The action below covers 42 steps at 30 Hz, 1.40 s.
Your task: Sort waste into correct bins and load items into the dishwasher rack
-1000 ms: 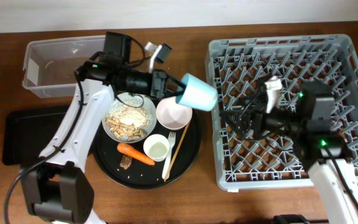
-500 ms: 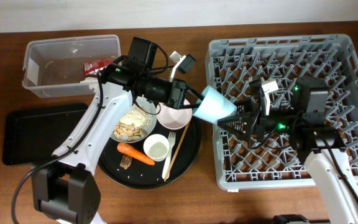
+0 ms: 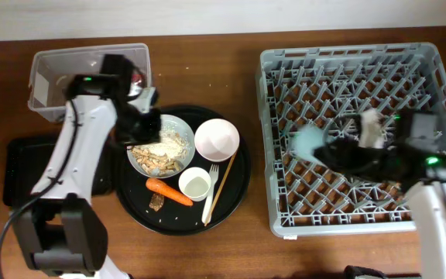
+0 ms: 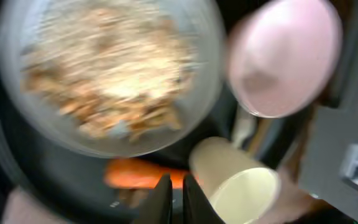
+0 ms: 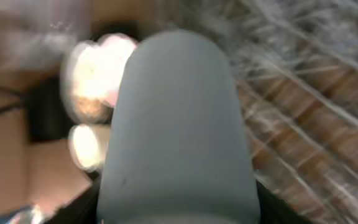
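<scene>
My right gripper [image 3: 330, 152] is shut on the light blue cup [image 3: 308, 143] and holds it on its side over the left part of the dishwasher rack [image 3: 285, 209]. The cup [image 5: 179, 124] fills the right wrist view. My left gripper [image 3: 144, 124] is shut and empty above the pale grey plate-bowl [image 3: 161, 147] of food scraps [image 4: 104, 68]. In the left wrist view its fingers [image 4: 173, 199] hang over the carrot [image 4: 135, 174], next to the small cream cup [image 4: 241, 186] and the white bowl [image 4: 284, 56].
The round black tray [image 3: 238, 194] also carries the fork [image 3: 211, 194], chopsticks [image 3: 221, 182], carrot [image 3: 169, 191] and brown morsel [image 3: 156, 203]. The clear tub [image 3: 53, 85] stands at the back left and the shallow black tray [image 3: 22, 167] below it.
The light blue cup passed from my left gripper to my right one. The right arm drew it rightward over the rack. The left arm swung back left over the plate-bowl.
</scene>
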Available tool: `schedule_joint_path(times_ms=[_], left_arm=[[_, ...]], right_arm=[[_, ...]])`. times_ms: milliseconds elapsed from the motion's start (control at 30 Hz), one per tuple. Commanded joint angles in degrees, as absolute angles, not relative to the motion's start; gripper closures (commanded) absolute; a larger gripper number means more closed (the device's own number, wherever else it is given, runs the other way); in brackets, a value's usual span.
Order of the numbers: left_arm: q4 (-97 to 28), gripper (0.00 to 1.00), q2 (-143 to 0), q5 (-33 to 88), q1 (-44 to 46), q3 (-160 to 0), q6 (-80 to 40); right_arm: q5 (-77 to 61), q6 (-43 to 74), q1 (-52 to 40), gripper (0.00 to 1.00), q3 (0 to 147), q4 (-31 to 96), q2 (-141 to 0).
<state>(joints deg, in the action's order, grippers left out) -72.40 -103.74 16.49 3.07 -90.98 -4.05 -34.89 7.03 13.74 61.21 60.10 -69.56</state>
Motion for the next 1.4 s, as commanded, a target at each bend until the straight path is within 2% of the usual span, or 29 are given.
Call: schedule_joint_path(times_ms=[0,133,233,333,467,500,533,567,600,667,700,767,833,900,933,1000,1033,1133,1167,1267,1367], left_arm=[[-73.01,0.92,-104.03,10.87,-3.68,-91.13,-3.79],[-72.97,0.93,-104.03,10.02,-5.85,-91.13,-3.79],[-72.99,0.92,-104.03,10.02,-5.85,-91.13,-3.79],[-73.03,0.92,-104.03,10.04,-5.82,-91.13,-3.79],[-73.19,0.92,-104.03,10.04,-5.78,-91.13,-3.79],[-73.19,0.92,-104.03,10.04,-5.78,-91.13,-3.79],[-73.19,0.92,-104.03,10.04,-5.80,-91.13,-3.79],[-73.19,0.92,-104.03,10.07,-5.78,-91.13,-3.79],[-73.23,0.92,-104.01,10.07,-5.78,-91.13,-3.79],[-73.28,0.92,-104.03,10.04,-5.78,-91.13,-3.79],[-73.49,0.92,-104.03,10.04,-5.80,-91.13,-3.79],[-73.80,0.92,-104.03,10.04,-5.80,-91.13,-3.79],[-73.84,0.92,-104.03,10.04,-5.80,-91.13,-3.77],[-73.80,0.92,-104.03,10.04,-5.80,-91.13,-3.79],[-73.82,0.91,-104.03,10.04,-5.80,-91.13,-3.79],[-76.51,0.91,-104.03,17.74,-5.28,-91.13,-3.22],[-79.05,0.85,-104.03,22.39,-3.49,-91.13,-1.61],[-82.65,0.83,-104.03,23.59,4.47,-90.96,-1.65],[-82.41,0.73,-104.03,23.05,8.27,-90.24,-1.96],[-76.58,0.59,-104.05,16.01,15.92,-83.77,-8.05],[-71.31,0.59,-104.14,11.49,17.63,-75.70,-12.64]], right_arm=[[-11.20,4.91,23.94,0.53,72.23,69.82,-68.53],[-4.12,7.25,35.73,0.53,74.61,69.10,-72.01],[-3.99,10.28,42.92,0.53,79.29,68.34,-83.40],[-3.92,12.86,43.20,0.53,86.39,66.13,-92.23],[-4.01,14.09,43.20,0.53,86.39,61.12,-96.92],[-4.03,14.04,43.20,0.44,86.39,61.01,-97.80],[-4.10,14.04,43.16,0.30,86.37,60.71,-98.48],[-4.78,14.04,43.13,0.07,86.37,60.58,-99.26],[-5.58,14.04,43.16,0.01,86.37,60.60,-99.77],[-9.21,14.04,43.13,0.01,86.39,61.12,-99.66],[-15.73,12.29,42.89,0.01,86.39,62.02,-98.89],[-20.14,8.45,39.64,0.01,86.61,62.89,-95.02],[-23.22,3.05,29.63,0.01,86.61,63.29,-87.64],[-23.57,-1.54,7.53,0.01,86.59,66.50,-82.85],[-23.35,-1.50,0.25,0.01,86.50,67.13,-83.15],[-16.40,8.29,-16.19,0.01,86.43,66.41,-86.04],[-12.93,10.24,-19.11,0.01,86.43,66.89,-87.26],[-12.58,10.20,-19.38,0.01,86.43,68.45,-88.79],[-12.56,10.15,-18.92,0.01,86.43,68.86,-88.79],[-12.14,9.93,-18.26,0.01,86.43,70.35,-88.79],[-11.49,9.93,-18.26,0.01,86.43,71.02,-88.79]])
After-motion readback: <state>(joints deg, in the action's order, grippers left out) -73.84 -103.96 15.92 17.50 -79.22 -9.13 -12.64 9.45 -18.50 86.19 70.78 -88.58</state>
